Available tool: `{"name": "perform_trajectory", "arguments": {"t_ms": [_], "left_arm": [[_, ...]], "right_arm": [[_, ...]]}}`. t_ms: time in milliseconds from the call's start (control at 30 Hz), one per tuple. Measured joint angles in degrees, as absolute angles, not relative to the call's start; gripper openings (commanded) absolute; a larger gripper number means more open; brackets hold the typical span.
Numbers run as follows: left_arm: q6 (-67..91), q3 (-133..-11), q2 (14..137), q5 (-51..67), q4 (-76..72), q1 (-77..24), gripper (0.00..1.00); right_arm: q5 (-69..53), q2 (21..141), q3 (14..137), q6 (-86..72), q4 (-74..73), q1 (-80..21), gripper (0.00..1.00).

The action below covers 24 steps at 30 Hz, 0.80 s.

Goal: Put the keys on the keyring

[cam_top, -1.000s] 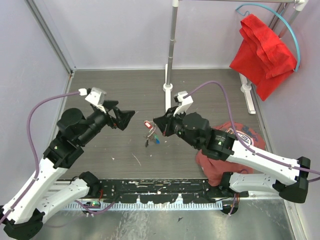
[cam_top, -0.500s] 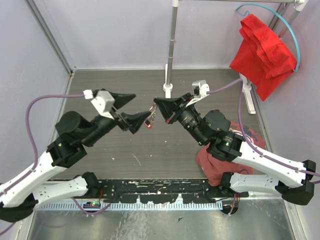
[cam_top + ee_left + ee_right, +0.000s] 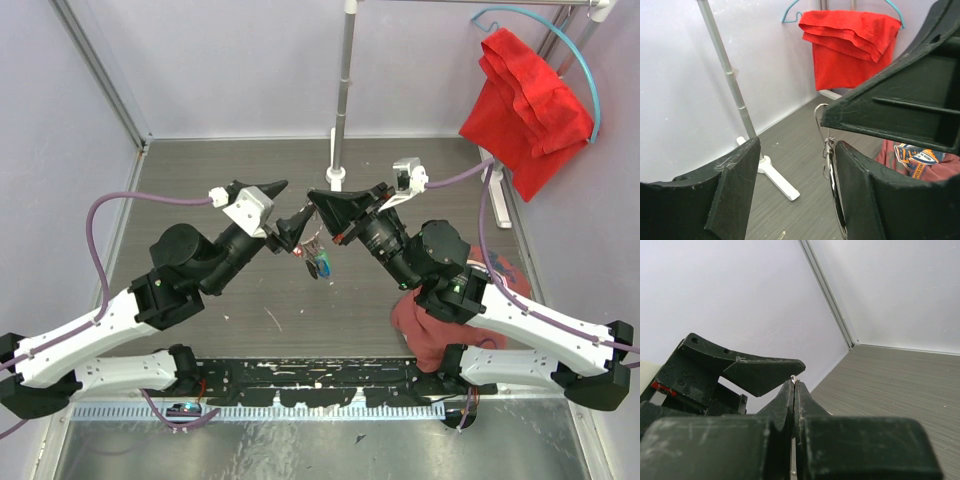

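1. Right tool: jaws pressed tight together, pinching the keyring at their tip. It is raised above the desk.
2. Keyring: thin wire loop, held in mid-air between the two arms, curving out below the right tool's tip.
3. Keys: small bunch dangling from the loop, clear of the desk; red and blue-green heads show.
4. Left tool: jaws apart, gripping nothing, set beside the hanging keys. Contact with them cannot be told.
5. Red cloth: on a hanger, far right corner.
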<state>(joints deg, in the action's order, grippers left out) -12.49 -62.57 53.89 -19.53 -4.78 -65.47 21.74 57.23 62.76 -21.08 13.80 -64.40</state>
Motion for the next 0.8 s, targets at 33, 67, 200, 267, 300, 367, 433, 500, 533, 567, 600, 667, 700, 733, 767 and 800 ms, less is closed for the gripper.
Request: {"name": "perform_trajectory", "arguments": {"t_ms": [33, 67, 200, 267, 300, 367, 433, 500, 533, 567, 600, 667, 700, 733, 767, 800], "left_arm": [[-13.19, -62.57, 54.19, -20.36, -5.78, -65.49, 0.65], [-13.3, -62.57, 54.28, -20.51, -6.02, -65.52, 0.64], [-14.22, -62.57, 54.98, -21.26, -7.75, -65.8, 0.57], [-14.61, -62.57, 55.27, -21.34, -8.05, -66.02, 0.55], [-14.74, -62.57, 55.35, -21.34, -8.21, -66.06, 0.55], [-14.9, -62.57, 55.61, -21.34, -8.43, -66.15, 0.54], [-14.96, -62.57, 55.81, -21.34, -8.71, -66.17, 0.53], [-14.96, -62.59, 55.94, -21.34, -8.78, -66.17, 0.52], [-14.94, -62.59, 56.01, -21.3, -8.82, -66.19, 0.51], [-14.96, -62.59, 56.05, -21.28, -8.91, -66.28, 0.51], [-14.94, -62.59, 56.1, -21.28, -8.99, -66.35, 0.51], [-14.94, -62.59, 56.16, -21.26, -9.13, -66.43, 0.49], [-14.94, -62.59, 56.18, -21.26, -9.15, -66.43, 0.49], [-14.92, -62.59, 56.21, -21.26, -9.15, -66.48, 0.49], [-14.9, -62.59, 56.27, -21.21, -9.17, -66.5, 0.49], [-14.9, -62.59, 56.31, -21.19, -9.23, -66.5, 0.49]], "right_arm": [[21.69, 57.1, 62.76, -21.08, 13.85, -64.4, 0.01], [21.61, 56.97, 62.76, -21.08, 13.85, -64.4, 0.01], [21.56, 56.64, 62.76, -21.1, 14.09, -64.38, 0.01], [21.58, 56.6, 62.76, -21.1, 14.13, -64.38, 0.01], [21.58, 56.6, 62.76, -21.1, 14.15, -64.38, 0.01], [21.61, 56.6, 62.76, -21.1, 14.15, -64.31, 0.01], [21.61, 56.6, 62.76, -21.12, 14.15, -64.31, 0.01], [21.61, 56.6, 62.76, -21.12, 14.15, -64.31, 0.01], [21.61, 56.6, 62.76, -21.12, 14.15, -64.31, 0.01], [21.61, 56.6, 62.76, -21.12, 14.15, -64.31, 0.01], [21.61, 56.6, 62.76, -21.15, 14.13, -64.31, 0.01], [21.61, 56.6, 62.76, -21.17, 14.15, -64.31, 0.01], [21.58, 56.6, 62.76, -21.17, 14.15, -64.31, 0.01], [21.61, 56.6, 62.76, -21.17, 14.13, -64.31, 0.01], [21.58, 56.6, 62.76, -21.17, 14.13, -64.31, 0.01], [21.61, 56.6, 62.76, -21.17, 14.13, -64.31, 0.01]]}}
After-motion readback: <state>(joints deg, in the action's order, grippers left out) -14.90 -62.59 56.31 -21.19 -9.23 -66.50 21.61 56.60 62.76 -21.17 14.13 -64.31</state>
